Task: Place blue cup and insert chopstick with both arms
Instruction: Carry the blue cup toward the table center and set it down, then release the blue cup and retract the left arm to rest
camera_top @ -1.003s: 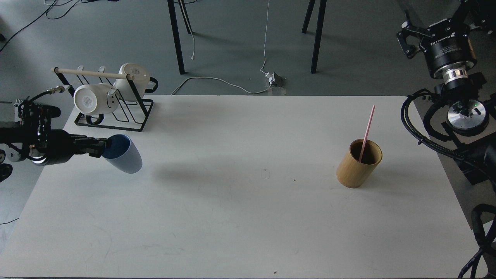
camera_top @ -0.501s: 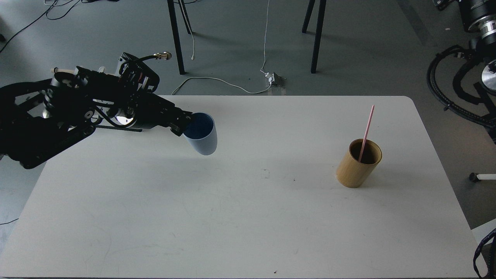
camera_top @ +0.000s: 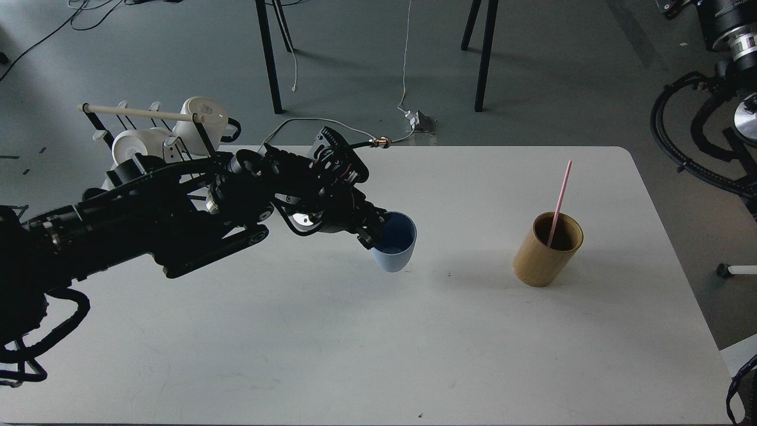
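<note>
My left gripper (camera_top: 378, 229) is shut on the rim of the blue cup (camera_top: 395, 244), a small light-blue tumbler with a darker inside. The cup is upright near the middle of the white table (camera_top: 366, 331); I cannot tell if its base touches the top. The pink chopstick (camera_top: 559, 202) stands leaning in the tan bamboo cylinder (camera_top: 547, 249) at the right, a short way right of the cup. My right arm (camera_top: 718, 112) shows only at the top right edge, off the table; its gripper is out of view.
A black wire mug rack (camera_top: 177, 133) with two white mugs and a pale wooden rod stands at the table's back left, partly behind my left arm. Table legs and cables lie on the floor behind the table.
My left arm has carried the blue cup from the table's left side rightward to near the centre and kept it about upright. The right arm has swung up and away.
</note>
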